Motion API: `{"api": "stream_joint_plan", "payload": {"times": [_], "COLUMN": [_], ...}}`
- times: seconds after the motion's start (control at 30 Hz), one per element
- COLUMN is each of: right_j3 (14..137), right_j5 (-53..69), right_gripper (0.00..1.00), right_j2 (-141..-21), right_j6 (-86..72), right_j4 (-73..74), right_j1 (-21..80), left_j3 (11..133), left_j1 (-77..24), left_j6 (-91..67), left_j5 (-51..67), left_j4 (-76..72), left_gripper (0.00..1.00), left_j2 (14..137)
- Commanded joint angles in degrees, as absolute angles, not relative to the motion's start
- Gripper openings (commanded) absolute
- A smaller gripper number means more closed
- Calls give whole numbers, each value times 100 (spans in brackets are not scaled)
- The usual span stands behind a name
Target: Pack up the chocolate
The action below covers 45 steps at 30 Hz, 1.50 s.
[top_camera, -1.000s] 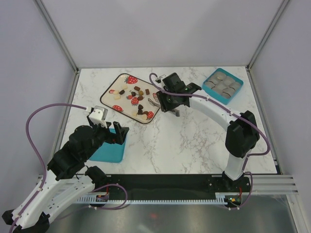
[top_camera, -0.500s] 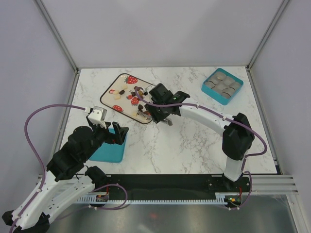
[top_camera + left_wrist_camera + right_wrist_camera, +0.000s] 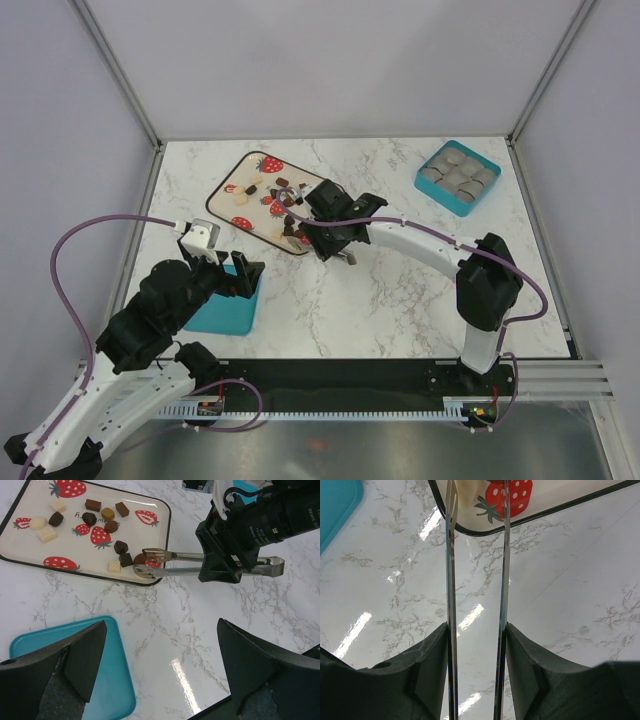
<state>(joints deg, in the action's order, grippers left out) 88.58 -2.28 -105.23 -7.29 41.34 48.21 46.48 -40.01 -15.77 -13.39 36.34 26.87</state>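
Note:
Small chocolate pieces, dark, light brown and cream, lie scattered on a cream strawberry-print tray. My right gripper is shut on metal tongs, whose two arms stand apart. The tong tips reach over the tray's near right corner, either side of a brown piece; I cannot tell if they touch it. Held open and empty, my left gripper hangs over the marble beside a teal container.
A teal box holding round grey cups sits at the back right corner. The teal container lies under the left arm near the table's front left. Metal frame posts border the marble table.
My right arm has carried the tongs left and nearer, from over the tray's right side to over its near right corner. The left arm has stayed still.

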Motion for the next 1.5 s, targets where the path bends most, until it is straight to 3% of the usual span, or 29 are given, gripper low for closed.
{"api": "stream_joint_plan", "payload": {"times": [0.0, 0.87, 1.1, 1.47], "right_j3": [8833, 9044, 9167, 9957], "right_j5": [-106, 114, 62, -826], "right_gripper": [54, 50, 40, 38], "right_j2": [-10371, -10723, -10495, -9949], "right_j6": [-773, -853, -896, -888], "right_j4": [3999, 4061, 4096, 4798], "right_j1": [4878, 4904, 4904, 4406], "left_j3": [4623, 4614, 4614, 4623], "left_j1": [-4025, -4025, -4025, -4017], "left_j6": [-1371, -1371, -1371, -1371], "left_j5": [-1450, -1433, -1433, -1398], "left_j4": [3542, 3551, 3542, 3542], "left_gripper": [100, 100, 100, 100], "left_j2": [2654, 2628, 2628, 2619]}}
